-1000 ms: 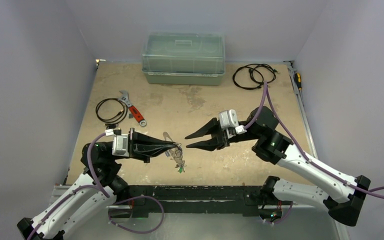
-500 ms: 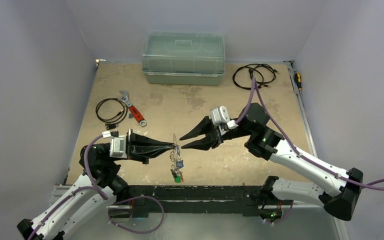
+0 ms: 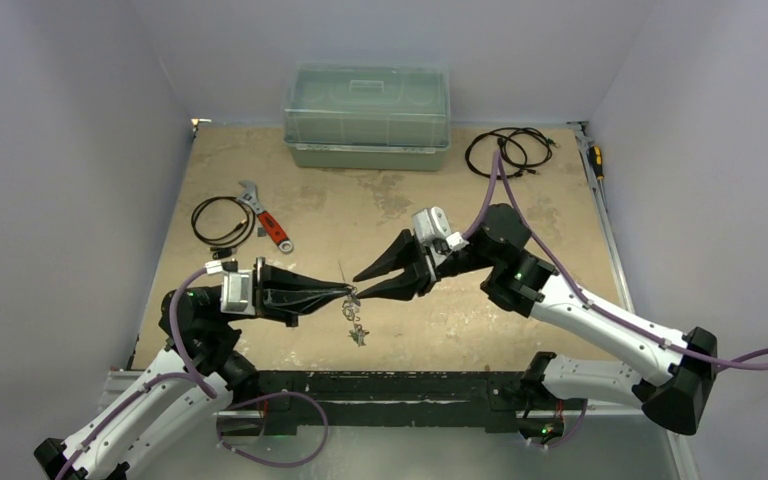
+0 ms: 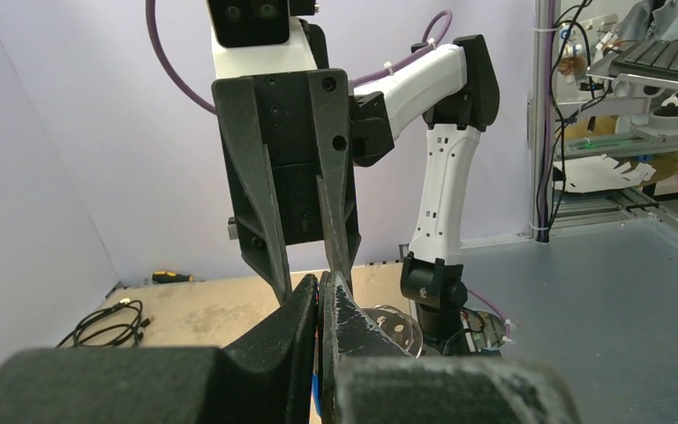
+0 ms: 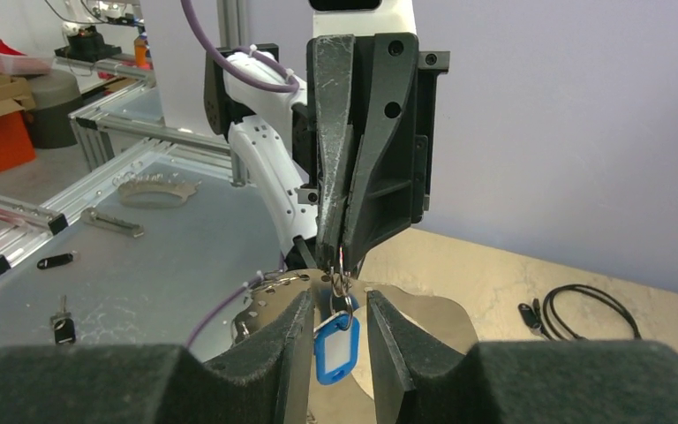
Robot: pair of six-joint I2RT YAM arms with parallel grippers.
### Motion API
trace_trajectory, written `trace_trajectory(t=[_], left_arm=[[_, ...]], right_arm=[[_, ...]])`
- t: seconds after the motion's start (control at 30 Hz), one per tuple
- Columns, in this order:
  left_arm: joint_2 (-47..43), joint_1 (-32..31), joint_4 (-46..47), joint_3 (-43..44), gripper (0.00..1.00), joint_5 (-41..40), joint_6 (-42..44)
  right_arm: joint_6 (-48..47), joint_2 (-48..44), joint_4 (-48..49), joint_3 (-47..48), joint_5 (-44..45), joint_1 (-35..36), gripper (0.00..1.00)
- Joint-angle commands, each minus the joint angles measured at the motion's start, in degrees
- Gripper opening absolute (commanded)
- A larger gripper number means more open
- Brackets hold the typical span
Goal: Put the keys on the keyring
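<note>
- Your left gripper [image 3: 350,291] sits just left of centre in the top view, its jaws pressed fully together; the keys [image 3: 357,322] hang from its tips in a small bunch.
- You cannot tell which piece of the bunch is in that pinch, though the keyring can be made out in the right wrist view.
- Your right gripper [image 3: 358,287] faces the left one from the right, nearly tip to tip; its jaws stand a narrow way apart and grip nothing.
- In the right wrist view a blue tag [image 5: 334,346] hangs low in the centre, in the gap between the right fingers [image 5: 265,353]; you cannot tell whether it touches either one.
- In the left wrist view the right gripper's two fingers come down from the upper centre; their tips sit on either side of the left gripper's closed tips.
- On the table [image 3: 410,215], a clear box with a green base [image 3: 367,115] stands at the upper centre; a red-handled wrench [image 3: 265,222] and a black cable coil [image 3: 222,220] lie at the left; a second cable coil [image 3: 505,152] lies at the upper right, with a yellow-and-black screwdriver [image 3: 595,158] beside the right edge.
</note>
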Motion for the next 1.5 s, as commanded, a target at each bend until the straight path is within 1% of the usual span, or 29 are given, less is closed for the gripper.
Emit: trace_trajectory(t=[0.0, 0.2, 0.37, 0.43, 0.47, 0.5, 0.57, 0.63, 0.7, 0.73, 0.83, 0.87, 0.9, 0.93, 1.03, 1.13, 1.3, 1.43, 1.47], left_arm=[[-0.4, 0.0, 1.8, 0.5, 0.00, -1.8, 0.9], [-0.2, 0.0, 1.3, 0.6, 0.00, -2.3, 1.2], [-0.1, -0.1, 1.1, 0.6, 0.00, -2.6, 1.4], [0.0, 0.0, 1.2, 0.6, 0.00, -2.8, 1.5], [0.0, -0.1, 1.1, 0.6, 0.00, -2.9, 1.5], [0.0, 0.0, 1.1, 0.6, 0.00, -2.9, 1.5], [-0.1, 0.0, 0.7, 0.7, 0.00, -3.1, 1.7], [-0.6, 0.0, -1.7, 1.3, 0.00, -4.4, 2.8], [-1.1, 0.0, -8.3, 3.5, 0.00, -6.1, 5.9], [-1.4, 0.0, -12.3, 5.1, 0.03, -6.7, 8.2], [-1.7, 0.0, -25.1, 9.3, 0.39, -7.3, 13.6], [-1.6, -0.1, -28.8, 11.0, 0.49, -7.3, 16.2], [-1.2, -0.1, -32.7, 12.7, 0.55, -7.5, 18.2], [-0.6, 0.0, -38.2, 14.6, 0.58, -8.1, 20.9], [1.6, 0.0, -51.3, 21.2, 0.58, -11.3, 26.8], [3.6, 0.0, -58.6, 24.3, 0.56, -13.3, 30.2], [6.9, -0.1, -59.4, 25.9, 0.49, -13.9, 31.5], [10.3, -0.2, -59.8, 26.8, 0.47, -13.3, 32.4], [10.9, -0.2, -59.6, 26.9, 0.44, -12.4, 32.4]], right_arm=[[1.7, 0.5, 3.4, 1.5, -0.9, 0.6, 0.31], [2.3, 1.4, 4.7, 1.6, -0.7, 1.2, 0.25], [2.4, 2.1, 4.8, 1.9, -0.6, 1.4, 0.18], [2.3, 2.4, 4.8, 2.0, -0.7, 1.5, 0.10], [2.3, 2.5, 4.7, 2.0, -0.6, 1.5, 0.02], [2.2, 2.7, 4.5, 2.1, -0.4, 1.6, 0.00], [1.3, 2.8, 3.2, 2.4, 0.6, 1.6, 0.00], [-1.1, 2.3, -0.2, 3.0, 2.3, 1.7, 0.00], [-2.7, 2.1, -4.3, 4.2, 4.6, 1.6, 0.00], [-5.6, 2.1, -7.0, 5.1, 6.2, 1.7, 0.00], [-10.6, 2.2, -14.9, 7.8, 11.5, 1.6, 0.00], [-11.5, 2.2, -16.7, 8.3, 13.2, 1.6, 0.00], [-12.2, 2.1, -18.2, 8.7, 14.6, 1.6, 0.00], [-13.1, 1.9, -19.9, 9.1, 16.2, 1.6, 0.00], [-16.4, 1.7, -27.2, 11.7, 21.0, 1.7, 0.00], [-18.7, 2.3, -33.6, 14.7, 23.4, 1.6, 0.00], [-21.4, 2.6, -40.5, 18.4, 25.7, 1.6, 0.00], [-21.7, 1.8, -41.4, 19.0, 25.5, 1.7, 0.00], [-21.9, 1.7, -41.8, 19.0, 25.3, 1.7, 0.00]])
